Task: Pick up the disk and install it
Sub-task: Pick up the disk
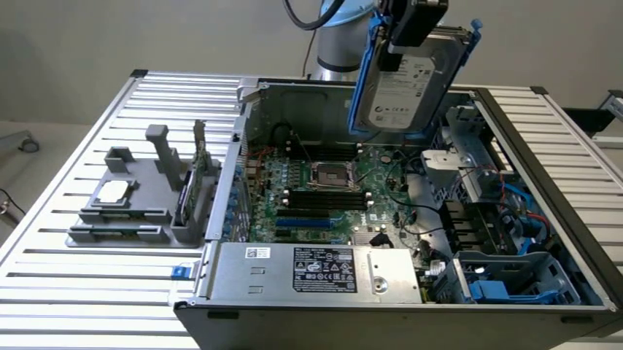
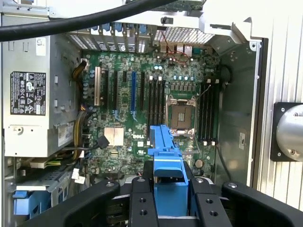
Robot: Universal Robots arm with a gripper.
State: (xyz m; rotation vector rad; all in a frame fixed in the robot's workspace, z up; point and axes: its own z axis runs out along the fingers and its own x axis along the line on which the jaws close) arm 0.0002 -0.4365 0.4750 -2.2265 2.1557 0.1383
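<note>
The disk [image 1: 404, 84] hangs in the air, clamped in the claw [image 1: 409, 36], which grips it by its upper end so that the labelled face and the blue frame around it drop down below the claw. It stands nearly upright with a slight tilt, well above the open computer case [image 1: 244, 146] and touching nothing in it. In the wrist view the blue frame of the disk [image 2: 165, 151] juts out from between the black fingers [image 2: 142, 201], which are closed against it on both sides.

Straight below the claw lies the green circuit board [image 1: 322, 189] with its bare processor socket [image 2: 182, 116]. Farther below the claw, at the near edge of the case, sit the grey labelled power box [image 1: 322, 270] and a blue plastic drive cage [image 1: 516, 281].

By the look of it the pick-up is done and the carry is in hand; the install is not yet done, since the disk is in no slot. Seating it would seem to call for lining the blue frame up square with a bay and keeping it off the loose cables [image 1: 506, 197] beside the cage
</note>
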